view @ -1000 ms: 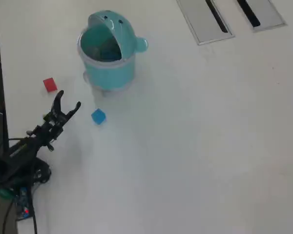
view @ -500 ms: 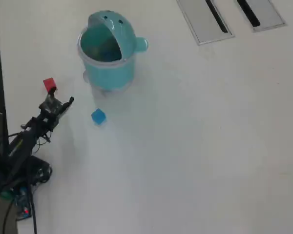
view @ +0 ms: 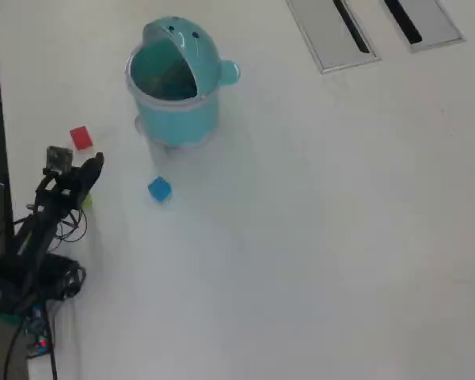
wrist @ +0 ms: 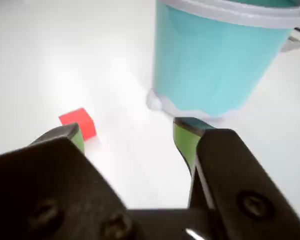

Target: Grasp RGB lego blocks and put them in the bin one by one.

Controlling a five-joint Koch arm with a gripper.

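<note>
Hand (wrist: pixel 127 135) of the small arm hangs over the white desk (view: pixel 340 222) with jaws spread apart and nothing between them, green pads (wrist: pixel 186 140) showing in the wrist view. Red block (view: pixel 81 138) lies just beyond its tip; blue block (view: pixel 159 189) sits off to the right in the overhead view. Teal bin (view: pixel 176 81) stands past both, lid tipped back.

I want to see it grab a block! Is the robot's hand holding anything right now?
No, nothing yet. In the wrist view the hand is open, with only bare table between its fingers. The red block sits on the table just beside one finger, ungrasped.
</note>
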